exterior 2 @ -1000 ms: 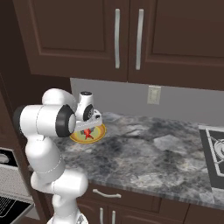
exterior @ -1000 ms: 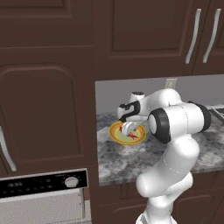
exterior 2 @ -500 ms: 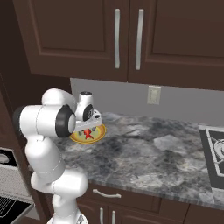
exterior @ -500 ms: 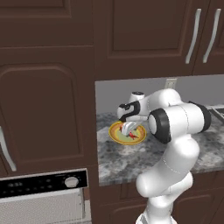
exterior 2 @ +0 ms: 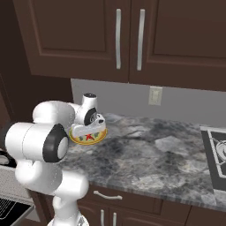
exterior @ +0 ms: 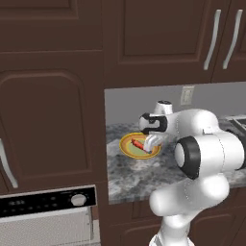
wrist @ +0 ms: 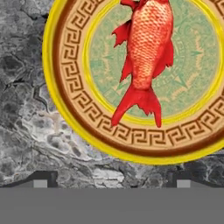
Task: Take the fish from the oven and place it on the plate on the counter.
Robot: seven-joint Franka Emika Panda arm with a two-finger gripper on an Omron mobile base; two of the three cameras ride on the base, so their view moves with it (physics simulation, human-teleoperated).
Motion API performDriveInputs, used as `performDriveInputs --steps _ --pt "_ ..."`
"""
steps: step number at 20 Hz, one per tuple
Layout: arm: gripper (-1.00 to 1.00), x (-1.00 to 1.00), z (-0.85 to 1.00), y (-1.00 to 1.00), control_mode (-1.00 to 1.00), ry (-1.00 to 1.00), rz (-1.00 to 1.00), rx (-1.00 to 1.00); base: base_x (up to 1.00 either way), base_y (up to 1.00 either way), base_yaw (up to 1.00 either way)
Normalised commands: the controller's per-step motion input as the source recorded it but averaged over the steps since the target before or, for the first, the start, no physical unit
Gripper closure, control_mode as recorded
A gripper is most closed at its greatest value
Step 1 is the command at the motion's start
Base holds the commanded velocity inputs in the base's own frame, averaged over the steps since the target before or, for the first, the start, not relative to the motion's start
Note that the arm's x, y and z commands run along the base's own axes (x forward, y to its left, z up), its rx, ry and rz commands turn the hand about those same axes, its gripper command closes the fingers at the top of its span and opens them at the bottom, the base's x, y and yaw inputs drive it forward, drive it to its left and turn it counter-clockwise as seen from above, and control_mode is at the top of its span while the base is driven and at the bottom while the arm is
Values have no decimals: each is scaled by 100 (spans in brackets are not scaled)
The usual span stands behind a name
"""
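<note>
The red-orange fish (wrist: 144, 52) lies flat on the round yellow plate (wrist: 70, 65), its tail toward my fingertips. The plate (exterior: 126, 147) rests on the speckled granite counter (exterior: 129, 178), close to its left end. My gripper (exterior: 153, 141) hovers just over the plate's right side, apart from the fish (exterior: 138, 144). In the hand view my gripper (wrist: 113, 181) is open, its two tips spread wide with bare granite between them. From the right base view the gripper (exterior 2: 88, 130) hangs above the fish (exterior 2: 89, 137) and plate (exterior 2: 100, 137).
The oven's black control panel (exterior: 48, 202) with its silver knob (exterior: 78, 199) sits low left, below a tall dark cabinet door (exterior: 48, 125). Upper cabinets (exterior 2: 128, 39) hang over the counter. A stove edge (exterior 2: 216, 154) lies far right, with a wall outlet (exterior 2: 155, 95) behind.
</note>
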Motion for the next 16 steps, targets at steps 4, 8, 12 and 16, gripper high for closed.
performDriveInputs --steps 4,8,12,16 --pt "-100 -83 53 -45 -100 -10 -6 10 0 0 0" --pt "-100 -71 69 -43 -100 -8 -4 7 0 0 0" --pt "-100 -63 82 -43 -100 -1 -2 3 0 0 0" --pt "-100 -71 91 -29 -100 0 0 0 0 0 0"
